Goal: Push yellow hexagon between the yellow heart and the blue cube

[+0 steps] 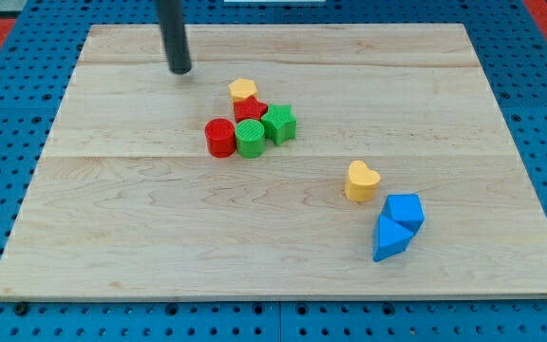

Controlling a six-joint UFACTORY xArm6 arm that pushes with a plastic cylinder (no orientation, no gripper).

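The yellow hexagon (243,90) sits at the top of a tight cluster near the board's upper middle. The yellow heart (360,180) lies toward the lower right. The blue cube (405,210) is just right of and below the heart, with a small gap between them. My tip (179,69) is on the board up and to the left of the yellow hexagon, apart from it.
The cluster below the hexagon holds a red block (251,108), a red cylinder (220,137), a green cylinder (251,139) and a green block (280,123). A blue triangular block (390,238) touches the blue cube's lower left. The wooden board (112,237) lies on blue pegboard.
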